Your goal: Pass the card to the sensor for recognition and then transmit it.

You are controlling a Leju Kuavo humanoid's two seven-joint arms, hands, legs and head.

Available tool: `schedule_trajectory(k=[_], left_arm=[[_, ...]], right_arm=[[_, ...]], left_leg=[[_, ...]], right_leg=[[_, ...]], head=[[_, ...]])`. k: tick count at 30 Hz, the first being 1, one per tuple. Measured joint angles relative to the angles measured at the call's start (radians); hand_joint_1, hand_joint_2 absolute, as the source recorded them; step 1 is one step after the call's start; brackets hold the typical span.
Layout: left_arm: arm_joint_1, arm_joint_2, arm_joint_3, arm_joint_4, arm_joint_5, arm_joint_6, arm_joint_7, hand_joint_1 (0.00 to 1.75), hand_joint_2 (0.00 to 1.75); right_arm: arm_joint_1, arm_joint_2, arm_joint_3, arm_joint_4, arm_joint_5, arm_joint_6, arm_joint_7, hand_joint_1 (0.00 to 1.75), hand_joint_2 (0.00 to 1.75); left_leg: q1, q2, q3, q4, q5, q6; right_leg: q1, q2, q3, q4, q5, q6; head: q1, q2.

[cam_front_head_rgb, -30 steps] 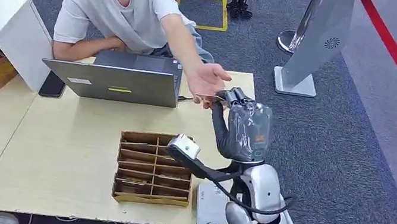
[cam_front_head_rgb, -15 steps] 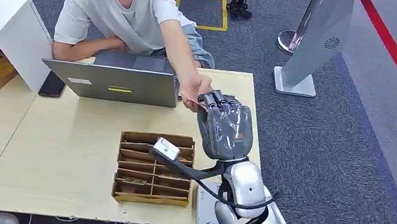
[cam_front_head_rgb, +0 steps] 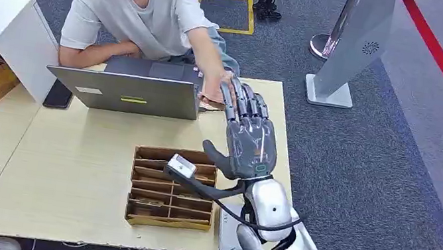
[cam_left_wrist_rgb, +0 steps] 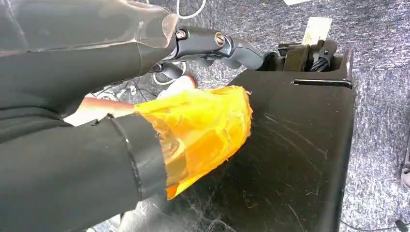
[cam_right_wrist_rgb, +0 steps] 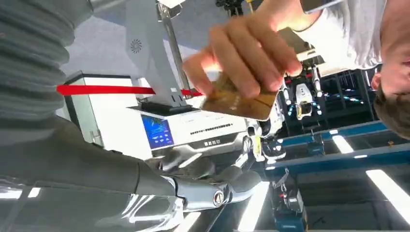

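A person's hand [cam_front_head_rgb: 214, 89] pinches the brown-gold card [cam_right_wrist_rgb: 236, 99] just past my fingertips, over the table's far right by the laptop. In the head view the card [cam_front_head_rgb: 210, 105] peeks out under that hand. My right hand [cam_front_head_rgb: 248, 136] is raised above the table with its fingers stretched straight toward the person and the thumb spread aside, holding nothing. The white sensor box [cam_front_head_rgb: 234, 232] lies at the table's near edge, under my right forearm. In the left wrist view my left hand [cam_left_wrist_rgb: 145, 96], its thumb wrapped in orange tape, holds nothing and its fingers stand apart.
An open laptop [cam_front_head_rgb: 131, 87] stands before the seated person. A cardboard slotted organizer [cam_front_head_rgb: 172, 188] sits left of my right arm. A phone [cam_front_head_rgb: 59, 94] lies by a white cabinet [cam_front_head_rgb: 0, 23]. A grey kiosk stand [cam_front_head_rgb: 351, 45] is on the carpet beyond the table.
My right hand held the card out to the person's open palm; the person pinched it and took it. My fingers have straightened out and hold nothing, and the hand has shifted slightly left.
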Motion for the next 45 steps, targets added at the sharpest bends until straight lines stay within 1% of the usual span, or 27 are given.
schedule_trajectory(k=[19,24,30,31,36,45], left_arm=[[0.0,0.0,0.0,0.0,-0.001,0.0,0.0,0.0,0.0],[0.0,0.0,0.0,0.0,-0.002,0.001,0.0,0.0,0.0],[0.0,0.0,0.0,0.0,-0.002,0.002,0.0,0.0,0.0],[0.0,0.0,0.0,0.0,-0.002,0.003,0.0,0.0,0.0],[0.0,0.0,0.0,0.0,0.0,0.005,0.006,0.0,0.0],[0.0,0.0,0.0,0.0,0.001,0.008,0.008,0.0,0.0]], right_arm=[[-0.005,0.0,0.006,0.008,-0.009,0.003,-0.001,0.0,0.0],[-0.001,0.0,0.012,-0.006,-0.064,0.0,-0.027,0.0,0.0],[0.009,0.0,0.02,-0.027,-0.083,-0.001,-0.038,0.0,0.0],[0.013,0.0,0.021,-0.031,-0.089,-0.002,-0.042,0.0,1.75],[0.045,0.0,0.035,-0.059,-0.127,-0.003,-0.072,0.0,1.75],[0.075,0.0,0.056,-0.078,-0.136,-0.003,-0.079,0.0,1.75]], left_leg=[[0.0,0.0,0.0,0.0,0.0,0.0],[0.0,0.0,0.0,0.0,0.0,0.0],[0.0,0.0,0.0,0.0,0.0,0.0],[0.0,0.0,0.0,0.0,0.0,0.0],[0.0,0.0,0.0,0.0,0.0,0.0],[0.0,0.0,0.0,0.0,0.0,0.0]], right_leg=[[0.0,0.0,0.0,0.0,0.0,0.0],[0.0,0.0,0.0,0.0,0.0,0.0],[0.0,0.0,0.0,0.0,0.0,0.0],[0.0,0.0,0.0,0.0,0.0,0.0],[0.0,0.0,0.0,0.0,0.0,0.0],[0.0,0.0,0.0,0.0,0.0,0.0]], head=[[0.0,0.0],[0.0,0.0],[0.0,0.0],[0.0,0.0],[0.0,0.0],[0.0,0.0]])
